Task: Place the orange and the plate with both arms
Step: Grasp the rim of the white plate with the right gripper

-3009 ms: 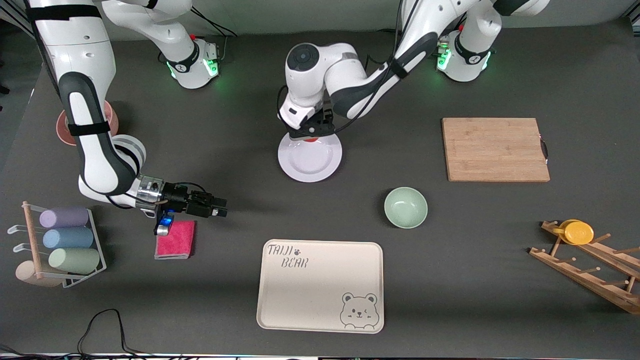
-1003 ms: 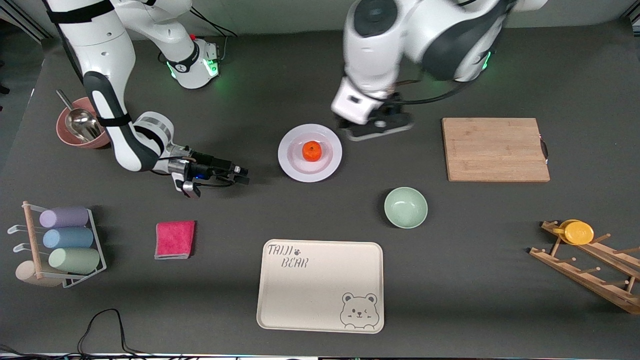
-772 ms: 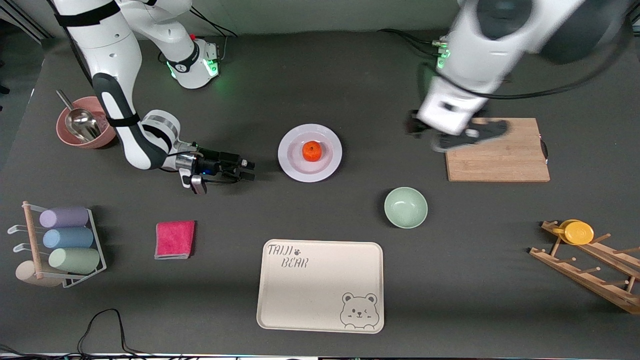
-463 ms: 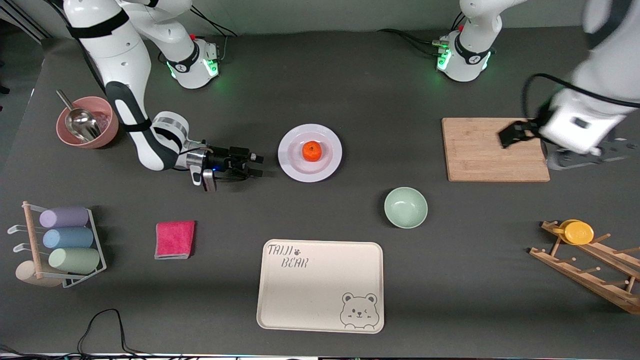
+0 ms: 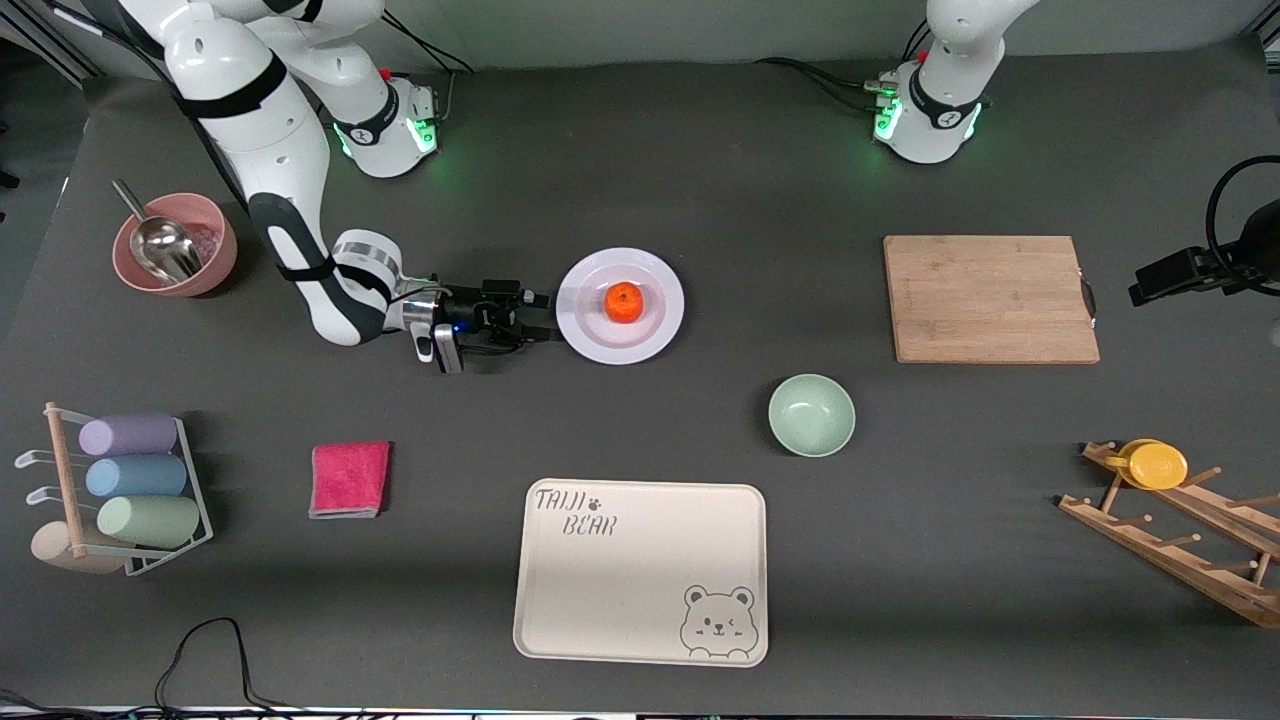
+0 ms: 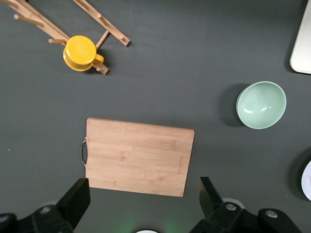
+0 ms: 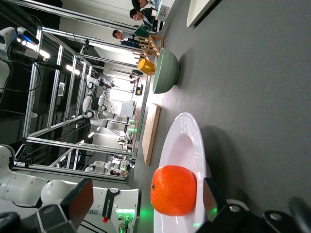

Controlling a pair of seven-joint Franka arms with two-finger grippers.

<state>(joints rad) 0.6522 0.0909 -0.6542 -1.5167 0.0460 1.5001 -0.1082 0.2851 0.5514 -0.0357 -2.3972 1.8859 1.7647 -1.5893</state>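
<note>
Right gripper (image 5: pixel 540 313) sits low, fingers apart, right at the edge of the plate (image 5: pixel 655 335); the orange (image 5: pixel 624 302) rests on it. Left gripper (image 6: pixel 141 206), open too, waits high over the cutting board (image 6: pixel 138 157).

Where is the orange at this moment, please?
In the front view the orange sits in the middle of the plate, mid-table; the open right gripper is at the plate's rim, toward the right arm's end.

A glossy white plate (image 5: pixel 620 345) carries a dimpled, faintly shiny orange (image 5: pixel 624 302) on the matt dark worktop (image 5: pixel 640 180). At frame right lies a pale-grained wooden cutting board (image 5: pixel 990 298); at lower left, a fuzzy pink cloth (image 5: pixel 350 479).
</note>
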